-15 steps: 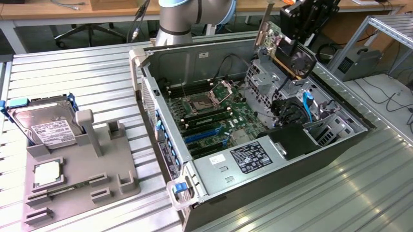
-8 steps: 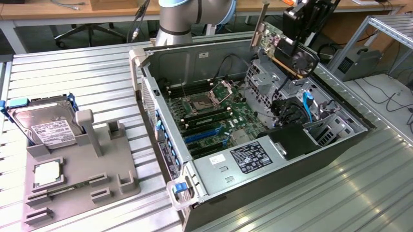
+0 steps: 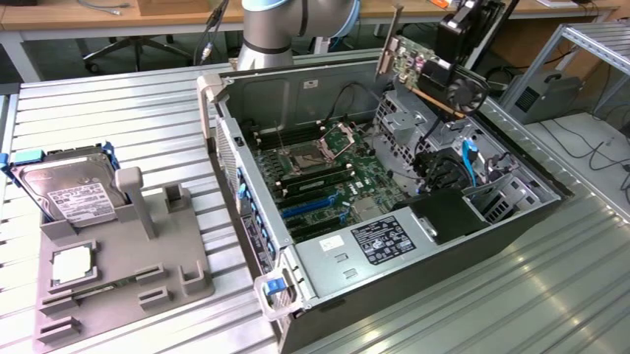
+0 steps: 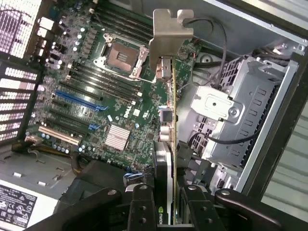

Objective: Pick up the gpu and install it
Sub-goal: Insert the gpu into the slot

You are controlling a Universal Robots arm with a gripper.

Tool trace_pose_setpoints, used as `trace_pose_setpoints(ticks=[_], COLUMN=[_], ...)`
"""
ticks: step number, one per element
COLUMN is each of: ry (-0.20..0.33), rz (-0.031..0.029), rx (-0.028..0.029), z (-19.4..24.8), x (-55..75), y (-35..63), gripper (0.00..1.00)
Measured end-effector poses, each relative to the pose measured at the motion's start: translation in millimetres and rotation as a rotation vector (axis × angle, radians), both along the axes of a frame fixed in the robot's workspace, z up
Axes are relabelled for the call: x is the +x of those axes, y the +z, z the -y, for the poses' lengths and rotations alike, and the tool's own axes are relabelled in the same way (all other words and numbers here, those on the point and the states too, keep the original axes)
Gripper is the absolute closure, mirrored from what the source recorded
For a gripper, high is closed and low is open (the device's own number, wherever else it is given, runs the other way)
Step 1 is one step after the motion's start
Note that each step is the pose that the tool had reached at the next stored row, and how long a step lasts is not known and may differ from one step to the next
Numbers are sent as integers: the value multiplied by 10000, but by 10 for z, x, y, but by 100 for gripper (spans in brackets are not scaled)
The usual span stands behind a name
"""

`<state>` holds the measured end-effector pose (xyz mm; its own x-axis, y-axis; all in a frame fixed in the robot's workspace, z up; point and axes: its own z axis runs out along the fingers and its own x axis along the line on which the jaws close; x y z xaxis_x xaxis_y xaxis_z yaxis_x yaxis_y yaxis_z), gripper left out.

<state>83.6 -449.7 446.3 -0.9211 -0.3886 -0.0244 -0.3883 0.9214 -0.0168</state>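
Observation:
The gpu hangs in the air over the far right corner of the open computer case. It is a flat card with a small fan, and its silver bracket points up toward the exterior view's left. My gripper is shut on the card from above. In the wrist view the gpu appears edge-on, bracket farthest from me, with my gripper clamped on both faces. Below it lies the motherboard with its blue slots. The card touches nothing in the case.
A metal drive cage and loose cables sit close beside the card. A grey fixture at the exterior view's left holds a hard drive and a square chip. The arm's base stands behind the case.

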Motion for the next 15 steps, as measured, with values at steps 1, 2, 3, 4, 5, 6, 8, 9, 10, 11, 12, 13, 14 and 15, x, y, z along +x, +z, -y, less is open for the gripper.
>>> trace_pose_setpoints(ticks=[1, 2, 3, 4, 5, 6, 8, 9, 10, 11, 12, 13, 14, 15], ry=[171, 388, 727, 938, 1125, 1303, 1675, 1863, 2056, 2229, 2485, 2661, 2850, 3026], rz=[0, 0, 0, 0, 0, 0, 0, 1, 0, 0, 0, 0, 0, 0], rx=[-2, -3, -5, -6, -7, -7, -8, -8, -9, -9, -9, -10, -10, -11], z=[0, 0, 0, 0, 0, 0, 0, 0, 0, 0, 0, 0, 0, 0], x=[0, 0, 0, 0, 0, 0, 0, 0, 0, 0, 0, 0, 0, 0], y=[0, -1, -1, -2, -2, -3, -4, -5, -6, -6, -7, -7, -8, -8], gripper=[73, 73, 73, 73, 73, 73, 73, 73, 73, 73, 73, 73, 73, 73])
